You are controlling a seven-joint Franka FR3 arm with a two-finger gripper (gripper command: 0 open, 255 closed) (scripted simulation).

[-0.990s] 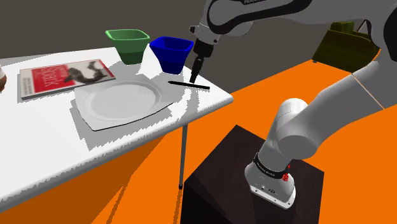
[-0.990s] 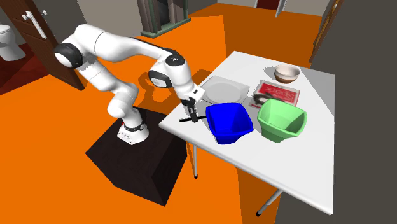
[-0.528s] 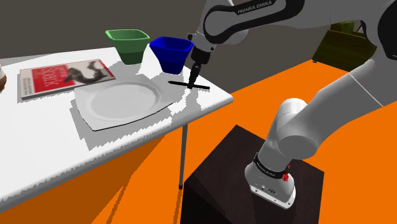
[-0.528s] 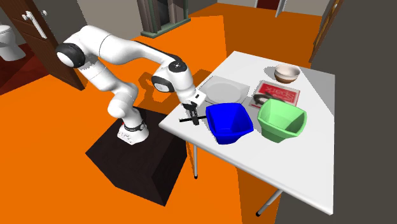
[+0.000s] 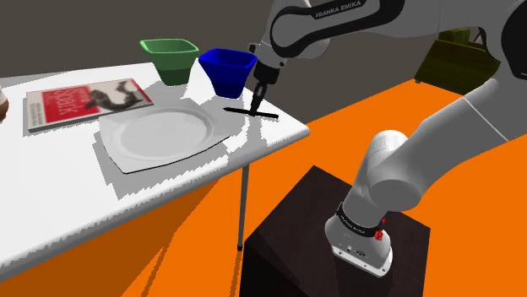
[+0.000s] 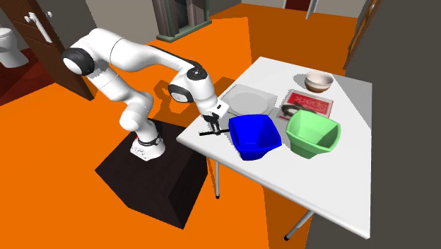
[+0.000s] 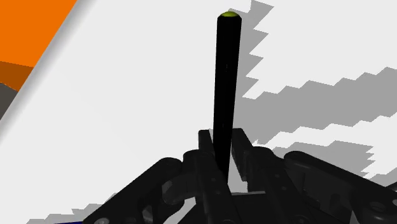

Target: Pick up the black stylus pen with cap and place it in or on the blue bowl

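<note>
Since the black stylus pen point(image 7: 226, 83) is laid flat on the white table point(image 5: 283, 131) near its corner, it's to be gripped right there: the gripper point(image 7: 222, 143) is still open around it, a finger on each side of the barrel, as seen from the wrist view. The pen's long axis is set crosswise to the fingers, roughly along the table edge in the shoulder view. The blue bowl point(image 5: 228, 69) is parked just beside the pen, toward the shoulder view's upper left, rim higher than the pen, so a lift is probably needed first, then a short carry over that rim
</note>
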